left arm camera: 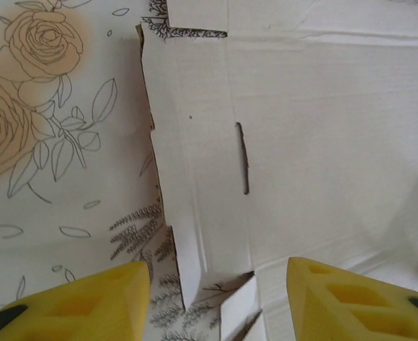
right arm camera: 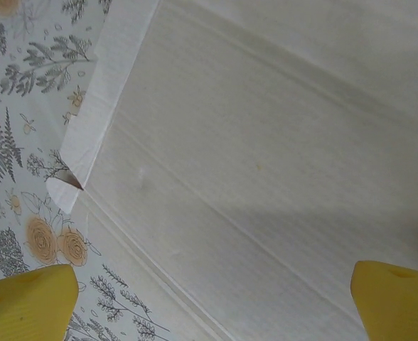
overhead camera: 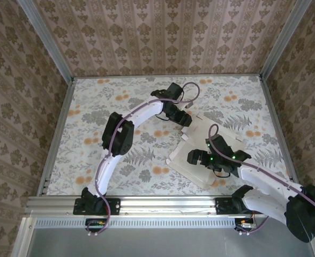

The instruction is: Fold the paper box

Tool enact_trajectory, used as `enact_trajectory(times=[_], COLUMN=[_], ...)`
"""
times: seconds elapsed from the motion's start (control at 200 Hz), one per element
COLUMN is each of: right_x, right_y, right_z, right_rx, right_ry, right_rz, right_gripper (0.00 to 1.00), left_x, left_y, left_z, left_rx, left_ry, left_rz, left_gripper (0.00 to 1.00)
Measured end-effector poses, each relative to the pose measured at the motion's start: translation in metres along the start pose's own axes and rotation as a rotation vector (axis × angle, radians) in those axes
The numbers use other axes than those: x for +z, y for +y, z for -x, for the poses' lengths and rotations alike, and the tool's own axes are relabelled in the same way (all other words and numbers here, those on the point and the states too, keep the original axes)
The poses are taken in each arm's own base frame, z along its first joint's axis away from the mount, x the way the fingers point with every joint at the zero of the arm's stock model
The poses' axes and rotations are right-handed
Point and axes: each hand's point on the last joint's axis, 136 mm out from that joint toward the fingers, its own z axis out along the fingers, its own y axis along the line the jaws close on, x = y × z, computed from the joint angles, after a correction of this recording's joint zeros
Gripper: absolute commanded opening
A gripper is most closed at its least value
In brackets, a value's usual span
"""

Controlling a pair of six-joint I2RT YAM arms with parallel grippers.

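Left arm (overhead camera: 117,134): rising from its base at the near rail, bending at the elbow and arching rightward – the wrist is tipping down at the far corner of the sheet.
Left gripper (left arm camera: 220,307): half open, the yellow fingers (left arm camera: 88,305) parted; one is hanging over the floral tablecloth (left arm camera: 52,142) and the other over the card. I cannot tell whether either is touching.
Paper box (overhead camera: 200,131): lying flat right of the table's centre as an unfolded die-cut sheet, off-white side up and set at a slant. The left wrist view is showing a narrow slot (left arm camera: 243,158) cut in it and notched tabs along its edge.
Side flap (right arm camera: 102,114): a narrow strip along the sheet's edge, creased, seen in the right wrist view.
Right gripper (right arm camera: 209,312): released, jaws wide – hovering over the sheet's near part.
Right arm (overhead camera: 264,182): reaching leftward and low from its base at the near right corner.
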Motion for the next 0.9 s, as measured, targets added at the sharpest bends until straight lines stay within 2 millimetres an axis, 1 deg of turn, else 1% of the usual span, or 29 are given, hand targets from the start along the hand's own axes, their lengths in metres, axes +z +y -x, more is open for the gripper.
enact_trajectory(times=[0.15, 0.28, 0.355, 0.445, 0.51, 0.555, 0.6, 0.76, 0.81, 0.9], right_x=[0.01, 0.013, 0.013, 0.013, 0.014, 0.015, 0.015, 0.016, 0.016, 0.017], right_y=[0.005, 0.005, 0.005, 0.004, 0.003, 0.001, 0.0, 0.0, 0.0, 0.0], right_z=[-0.009, -0.012, -0.013, -0.013, -0.014, -0.015, -0.016, -0.015, -0.015, -0.014], right_rx=[-0.024, -0.035, -0.034, -0.032, -0.031, -0.03, -0.03, -0.03, -0.03, -0.031], right_ry=[0.03, 0.038, 0.039, 0.04, 0.041, 0.043, 0.044, 0.04, 0.04, 0.039], right_rz=[0.001, -0.001, -0.002, -0.004, -0.007, -0.011, -0.014, -0.013, -0.013, -0.013], right_gripper=[1.0, 1.0, 1.0, 1.0, 1.0, 1.0, 1.0, 1.0, 1.0, 1.0], left_x=[0.009, 0.016, 0.021, 0.027, 0.031, 0.033, 0.033, 0.031, 0.031, 0.031], left_y=[0.005, 0.009, 0.012, 0.015, 0.016, 0.016, 0.016, 0.01, 0.008, 0.008], left_z=[0.013, 0.02, 0.021, 0.019, 0.017, 0.016, 0.014, 0.014, 0.015, 0.015], left_rx=[0.035, 0.046, 0.049, 0.048, 0.044, 0.041, 0.037, 0.031, 0.022, 0.011], left_ry=[-0.002, 0.0, 0.005, 0.018, 0.028, 0.033, 0.04, 0.043, 0.041, 0.039], left_rz=[0.026, 0.034, 0.034, 0.032, 0.026, 0.022, 0.019, -0.006, -0.017, -0.027], left_gripper=[0.53, 0.51, 0.45, 0.41, 0.39, 0.36, 0.32, 0.12, 0.09, 0.09])
